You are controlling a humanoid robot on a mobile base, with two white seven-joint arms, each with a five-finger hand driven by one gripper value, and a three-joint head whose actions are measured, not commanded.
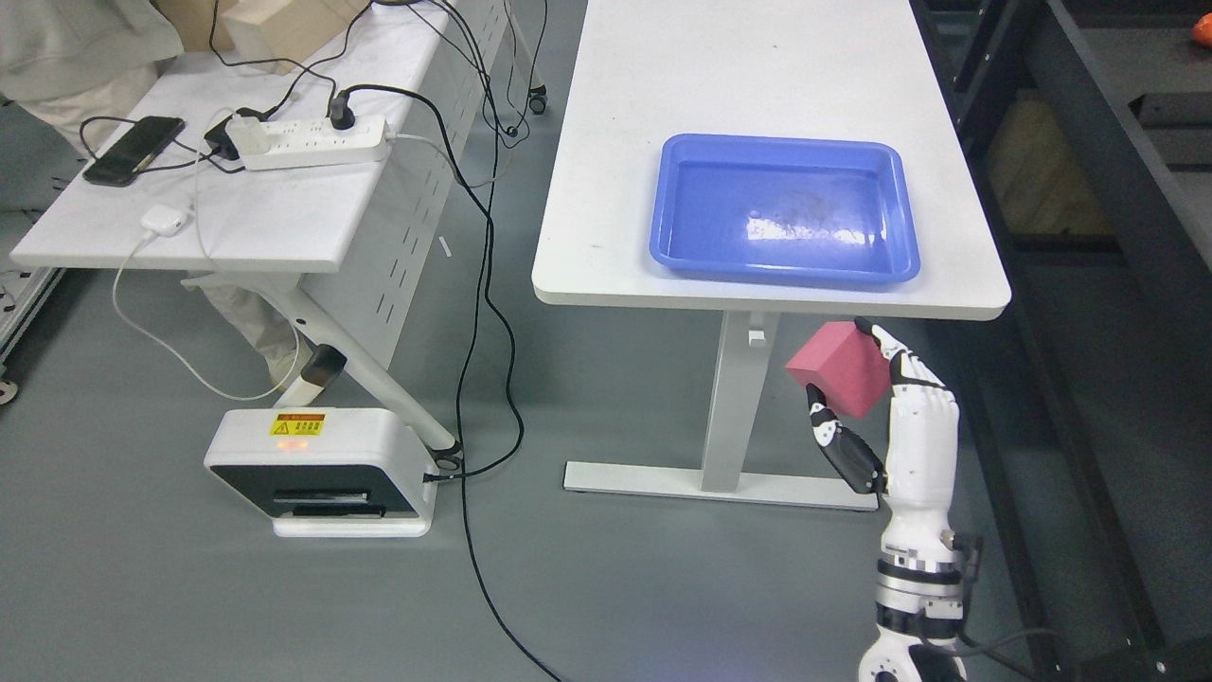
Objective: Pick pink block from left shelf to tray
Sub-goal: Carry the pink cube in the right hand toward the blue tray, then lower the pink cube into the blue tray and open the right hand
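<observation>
Two white surfaces stand side by side with a strip of floor between. The left surface (265, 218) carries one phone (133, 150) and one power strip (312, 142). The right surface (606, 189) holds one blue tray (786, 275) near its front edge. Below that edge, the right hand (885, 417) grips one pink block (841, 367) over the floor.

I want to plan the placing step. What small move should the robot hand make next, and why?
Probably lift straight up first. The right robot hand grips the pink block in front of the table, apparently lower than its top, while the blue tray sits empty on top. Raising should bring the block above the table edge before moving forward over the tray.
</observation>
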